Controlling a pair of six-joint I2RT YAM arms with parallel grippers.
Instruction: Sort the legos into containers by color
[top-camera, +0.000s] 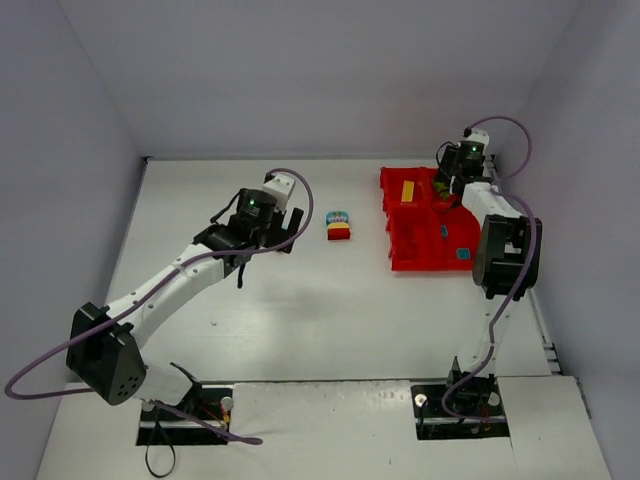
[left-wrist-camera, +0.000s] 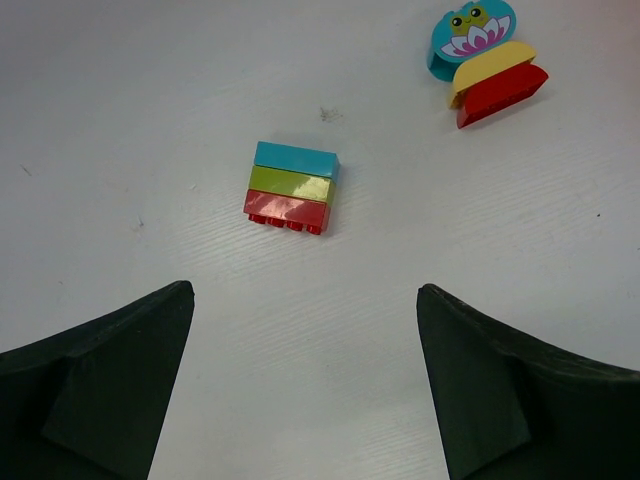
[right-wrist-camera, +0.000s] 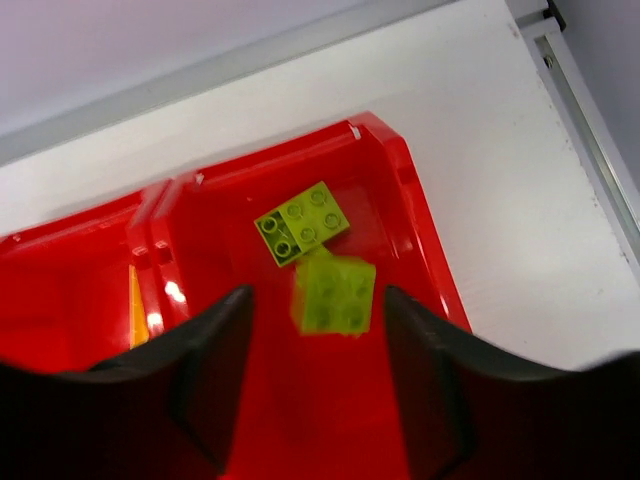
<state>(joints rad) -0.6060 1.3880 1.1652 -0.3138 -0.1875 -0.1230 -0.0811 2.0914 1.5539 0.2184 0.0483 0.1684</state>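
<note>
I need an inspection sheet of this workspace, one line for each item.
Surface: white table, faint marks.
Job's things: red tray holds a green brick, a yellow brick, blue bricks; teal-green-red stack and frog-topped stack on the table.
Clutter: nothing seen.
Grippers: left gripper open above the teal-green-red stack; right gripper open over the tray, blurred green brick between its jaws.
Cables: purple cables along both arms.
Surroundings: plain pale walls.

A white table (top-camera: 300, 320) stands enclosed by plain grey walls (top-camera: 330, 70).
</note>
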